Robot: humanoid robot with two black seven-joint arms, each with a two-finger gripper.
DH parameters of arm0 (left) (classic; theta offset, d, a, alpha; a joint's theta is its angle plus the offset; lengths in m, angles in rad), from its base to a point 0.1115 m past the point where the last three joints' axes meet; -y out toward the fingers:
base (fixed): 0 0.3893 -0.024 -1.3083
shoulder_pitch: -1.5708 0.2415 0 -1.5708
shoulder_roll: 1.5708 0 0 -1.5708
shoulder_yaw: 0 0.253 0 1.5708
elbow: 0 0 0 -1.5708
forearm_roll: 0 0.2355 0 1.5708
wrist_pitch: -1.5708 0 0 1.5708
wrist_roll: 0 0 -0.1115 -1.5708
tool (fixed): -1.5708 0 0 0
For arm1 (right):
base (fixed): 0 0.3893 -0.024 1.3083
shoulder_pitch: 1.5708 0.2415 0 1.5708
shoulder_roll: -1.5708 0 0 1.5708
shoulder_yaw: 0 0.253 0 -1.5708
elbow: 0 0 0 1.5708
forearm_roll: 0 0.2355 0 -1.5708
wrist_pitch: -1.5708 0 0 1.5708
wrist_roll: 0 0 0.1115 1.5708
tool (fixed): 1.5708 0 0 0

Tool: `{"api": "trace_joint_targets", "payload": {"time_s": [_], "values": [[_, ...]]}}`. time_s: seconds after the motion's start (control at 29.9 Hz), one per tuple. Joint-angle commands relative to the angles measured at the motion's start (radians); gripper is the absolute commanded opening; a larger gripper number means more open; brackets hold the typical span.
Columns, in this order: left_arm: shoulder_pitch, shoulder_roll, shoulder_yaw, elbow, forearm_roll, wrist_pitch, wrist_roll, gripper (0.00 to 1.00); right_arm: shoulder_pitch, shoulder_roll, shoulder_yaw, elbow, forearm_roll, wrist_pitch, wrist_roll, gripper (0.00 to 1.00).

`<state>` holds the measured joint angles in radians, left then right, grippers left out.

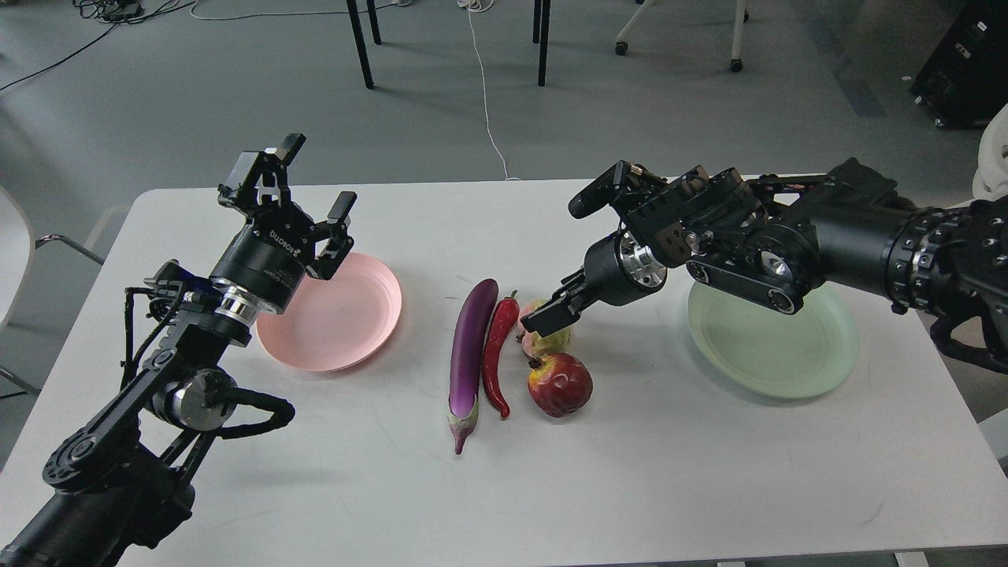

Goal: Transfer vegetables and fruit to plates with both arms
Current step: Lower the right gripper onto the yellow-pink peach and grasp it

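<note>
White table (236,488), four pieces of produce in the middle, both plates bare.

Nearest lie the eggplant (469,346) and chili pepper (499,350) side by side, with the dark red fruit (560,384) just right of them. Behind it sits the yellow-green fruit (550,341), where the right gripper (551,313) reaches, fingers too dark to tell apart. It should settle squarely around that round fruit before lifting toward the green plate (819,346). Farther left, the left gripper (303,185) hovers spread open above the pink plate (346,327).
</note>
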<state>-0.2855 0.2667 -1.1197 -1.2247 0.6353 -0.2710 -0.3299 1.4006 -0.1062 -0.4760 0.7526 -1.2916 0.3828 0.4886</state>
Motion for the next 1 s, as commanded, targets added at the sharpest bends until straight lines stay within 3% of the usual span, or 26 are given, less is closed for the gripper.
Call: {"api": "trace_joint_targets", "payload": {"time_s": [0.0, 0.7, 0.97], "values": [[0.000, -0.001, 0.000, 0.001, 0.000, -0.001, 0.000, 0.98, -0.014, 0.013, -0.016, -0.012, 0.000, -0.018, 0.000, 0.98], [0.003, 0.005, 0.000, -0.013, 0.000, -0.001, 0.000, 0.98, -0.061, 0.059, -0.050, -0.075, 0.000, -0.117, 0.000, 0.97], [0.003, 0.006, -0.003, -0.013, -0.002, -0.001, 0.000, 0.98, -0.077, 0.066, -0.052, -0.078, 0.002, -0.125, 0.000, 0.90]]}}
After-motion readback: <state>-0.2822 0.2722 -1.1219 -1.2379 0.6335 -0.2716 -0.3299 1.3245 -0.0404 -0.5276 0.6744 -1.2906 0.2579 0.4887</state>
